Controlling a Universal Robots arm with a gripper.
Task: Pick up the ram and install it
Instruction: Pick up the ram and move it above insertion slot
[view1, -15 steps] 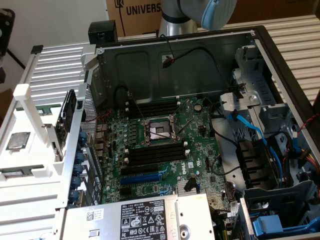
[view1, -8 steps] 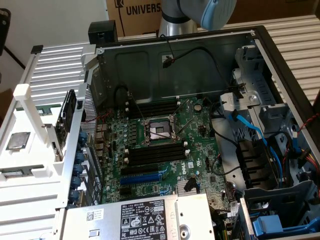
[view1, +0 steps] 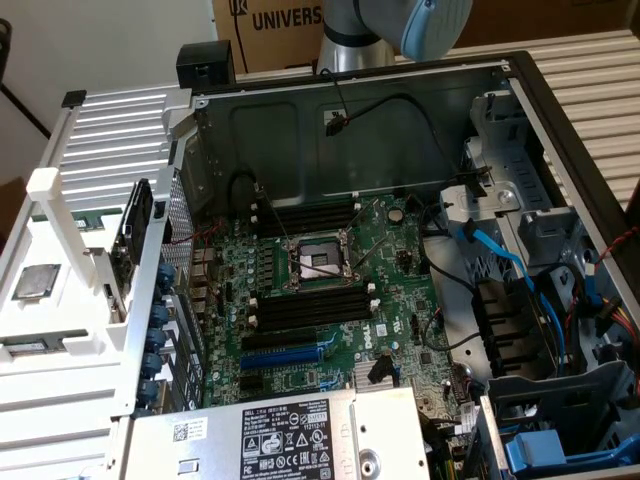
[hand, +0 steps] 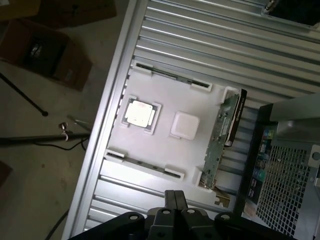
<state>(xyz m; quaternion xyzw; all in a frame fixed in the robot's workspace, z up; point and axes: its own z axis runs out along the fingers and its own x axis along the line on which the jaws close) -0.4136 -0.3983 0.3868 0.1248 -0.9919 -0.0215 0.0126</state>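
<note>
Ribbed aluminium tabletop (hand: 210, 35) is spread under everything. An open grey-metal desktop computer case (view1: 300, 110) is laid on its side, with a green motherboard (view1: 390, 255) exposed and black memory slots (view1: 310, 305) seen on it. A white plastic parts tray (hand: 165, 145) is set just beside the case, at the exterior view's left. A green expansion card (hand: 220, 140) is stood on edge in the tray's side nearest the case. The ram (hand: 160, 74), a thin dark stick seen edge-on, is seated in a groove along one tray edge, untouched. A square silver processor (hand: 139, 112) is held in a tray pocket. The black gripper (hand: 175, 196) is hung above the tray, its fingers pressed together on nothing.
</note>
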